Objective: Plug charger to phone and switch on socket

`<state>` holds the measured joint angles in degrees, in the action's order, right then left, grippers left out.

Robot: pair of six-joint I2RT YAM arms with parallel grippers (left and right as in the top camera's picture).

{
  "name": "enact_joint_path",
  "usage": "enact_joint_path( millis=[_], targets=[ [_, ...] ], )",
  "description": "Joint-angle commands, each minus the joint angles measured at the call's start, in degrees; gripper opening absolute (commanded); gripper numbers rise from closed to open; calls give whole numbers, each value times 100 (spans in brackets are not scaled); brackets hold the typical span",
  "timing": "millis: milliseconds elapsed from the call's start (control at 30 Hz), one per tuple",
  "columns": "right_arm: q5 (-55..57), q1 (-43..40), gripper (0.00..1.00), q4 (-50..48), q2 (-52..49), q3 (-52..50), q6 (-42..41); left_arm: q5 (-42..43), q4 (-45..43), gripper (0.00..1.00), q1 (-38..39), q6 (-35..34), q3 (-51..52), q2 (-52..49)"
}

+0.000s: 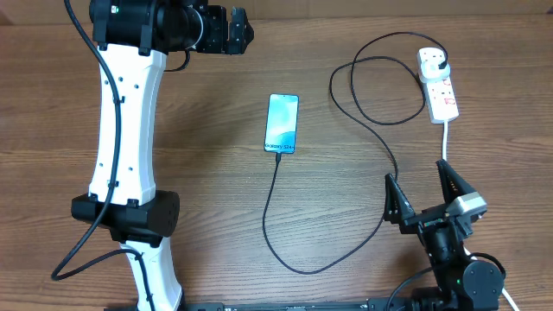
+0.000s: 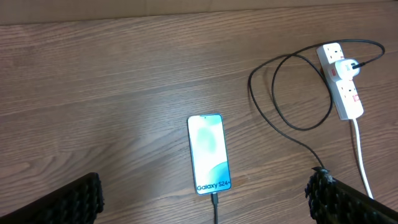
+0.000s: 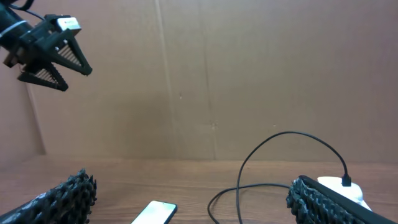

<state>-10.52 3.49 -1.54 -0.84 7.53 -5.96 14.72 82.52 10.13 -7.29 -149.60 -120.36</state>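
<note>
Slim glossy smartphone point(image 1: 282, 123) is glowing light blue, thin black cable point(image 1: 267, 212) trailing toward six o'clock; left claw point(image 1: 240, 33), right claw point(image 1: 415, 170) gaping empty.

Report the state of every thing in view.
phone: screen lit, charger at its bottom edge, apparently plugged in.
charger: one end at phone, other in socket, cable slack.
socket: charger plugged in; switch position unreadable.
left claw: open, empty.
right claw: open, empty.
</note>
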Motion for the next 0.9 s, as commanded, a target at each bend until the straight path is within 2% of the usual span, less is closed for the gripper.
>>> enact_joint_path(
  millis=[0,367,500,667,867],
  targets=[
    [153,37,100,-173,72,-151,26,-17,-22,100,11,-20,-22,-42],
    [304,37,100,-1132,72,-691,50,-17,-22,100,11,-20,-22,-42],
    [398,42,100,-1193,72,-708,72,-17,-22,100,11,-20,-22,-42],
    [411,42,100,-1130,72,-708,160,-17,-22,100,11,-22,-22,-42],
    [404,59,100,-348,72,-710,136,-17,-22,100,11,-20,-22,-42]
  ],
)
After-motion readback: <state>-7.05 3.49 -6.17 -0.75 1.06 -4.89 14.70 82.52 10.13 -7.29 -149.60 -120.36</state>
